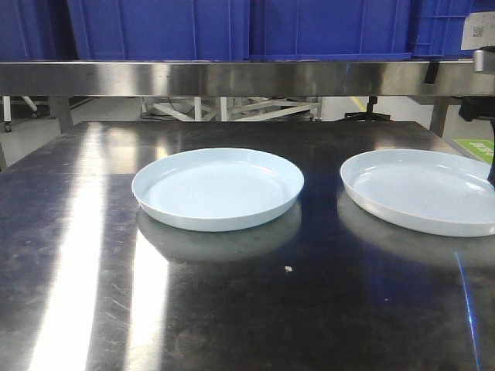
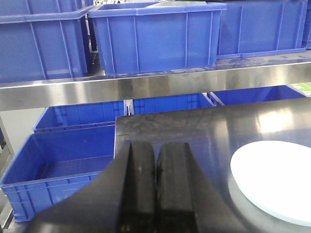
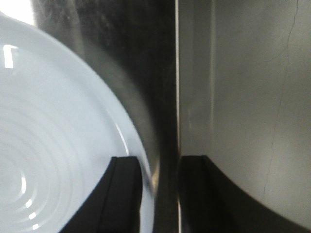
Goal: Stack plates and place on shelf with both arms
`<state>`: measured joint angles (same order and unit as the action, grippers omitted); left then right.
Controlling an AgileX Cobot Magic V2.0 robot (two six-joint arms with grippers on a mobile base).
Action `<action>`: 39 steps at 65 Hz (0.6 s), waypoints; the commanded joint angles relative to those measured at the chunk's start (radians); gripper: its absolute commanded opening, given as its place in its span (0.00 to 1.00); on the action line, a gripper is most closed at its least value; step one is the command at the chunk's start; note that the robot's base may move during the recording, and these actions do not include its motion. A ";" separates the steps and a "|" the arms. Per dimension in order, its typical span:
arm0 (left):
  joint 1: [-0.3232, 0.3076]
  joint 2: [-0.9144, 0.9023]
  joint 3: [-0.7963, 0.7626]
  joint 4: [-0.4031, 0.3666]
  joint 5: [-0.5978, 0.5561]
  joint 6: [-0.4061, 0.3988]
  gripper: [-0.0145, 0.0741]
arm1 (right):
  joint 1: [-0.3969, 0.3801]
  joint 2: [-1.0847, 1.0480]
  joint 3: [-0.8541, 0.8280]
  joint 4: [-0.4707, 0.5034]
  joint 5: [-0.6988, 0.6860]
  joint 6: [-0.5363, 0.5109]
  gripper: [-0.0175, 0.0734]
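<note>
Plates [image 1: 218, 189]: lay flat and well apart on dark steel tabletop [image 1: 232, 309], one mid-frame, right-edge plate [image 1: 424, 192] cut by frame's right side. Sat below shelf [image 1: 232, 77] rail loaded with blue crates [image 1: 155, 27] along top. Left gripper [image 2: 155, 158]: closed fully, pads together, nothing held, bottom centre of left wrist view. Right gripper [image 3: 159, 162]: about half open, straddled right-edge plate rim, one finger [image 3: 124, 194] over plate interior, other outside; rim contact indiscernible.

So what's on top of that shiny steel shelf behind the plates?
Big blue plastic crates stand side by side on the shelf. Their walls hide whatever is inside them, and nothing behind them can be seen.
</note>
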<state>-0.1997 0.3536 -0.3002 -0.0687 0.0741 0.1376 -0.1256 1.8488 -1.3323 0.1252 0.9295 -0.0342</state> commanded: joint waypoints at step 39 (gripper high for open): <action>0.001 0.006 -0.029 -0.003 -0.089 -0.011 0.26 | -0.022 -0.050 -0.071 0.037 0.023 -0.010 0.25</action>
<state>-0.1997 0.3536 -0.3002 -0.0687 0.0741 0.1376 -0.1249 1.8598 -1.3587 0.1485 0.9515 -0.0381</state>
